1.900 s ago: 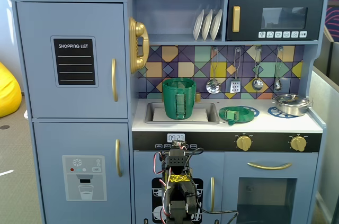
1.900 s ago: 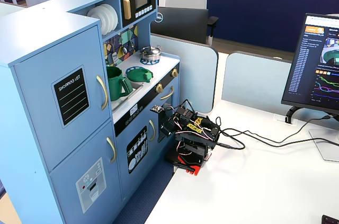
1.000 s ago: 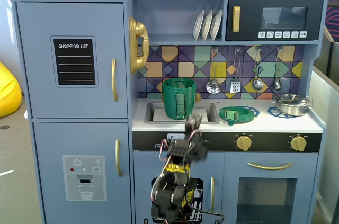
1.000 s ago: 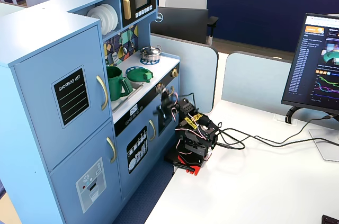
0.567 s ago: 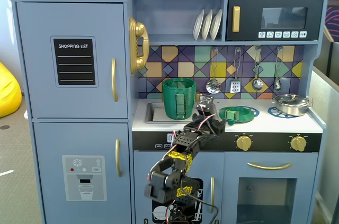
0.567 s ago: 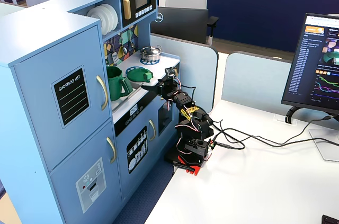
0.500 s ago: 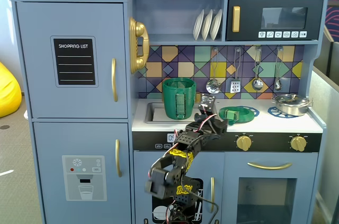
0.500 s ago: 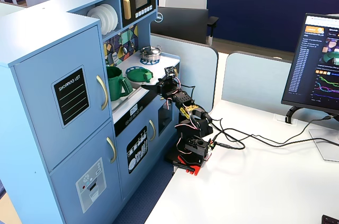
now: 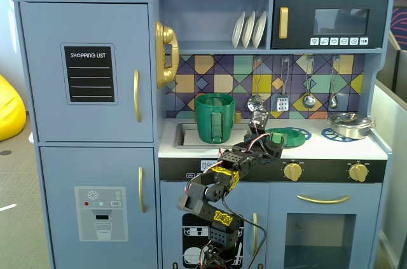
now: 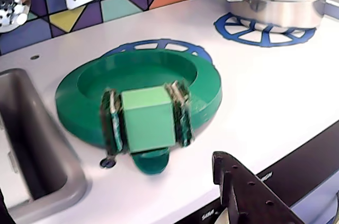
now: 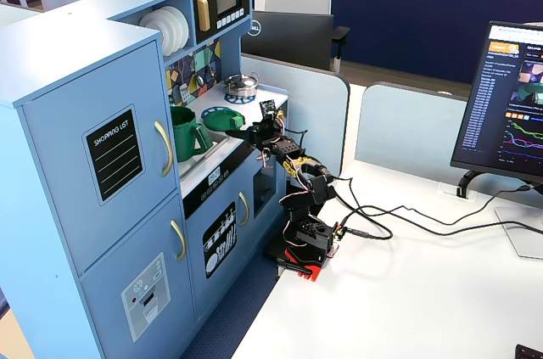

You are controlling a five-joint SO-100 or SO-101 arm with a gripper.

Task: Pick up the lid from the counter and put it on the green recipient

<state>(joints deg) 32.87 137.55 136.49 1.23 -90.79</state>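
Saw a blue toy kitchen (image 9: pixel 89 91) with a white table (image 9: pixel 331 148) running across its middle. Found a tall green pot (image 9: pixel 214 117) standing upright in the sink basin (image 10: pixel 32 144) at the left end of that table in a fixed view, strap handle facing out. Noted a shiny steel pan (image 9: pixel 348 124) on the right-hand blue ring (image 10: pixel 265 30). Found the lid (image 10: pixel 204 94) lying flat on the table, covering most of the other blue ring, just beside the sink and apart from the pot. Spotted its strap handle (image 10: pixel 148 118) on the near side in the wrist view. Made out the tool (image 9: pixel 257 123) held above the table between pot and lid, gripping nothing. Caught only one dark finger (image 10: pixel 235 181) in the wrist view, clear of the lid. Could not tell how wide the tool stood.
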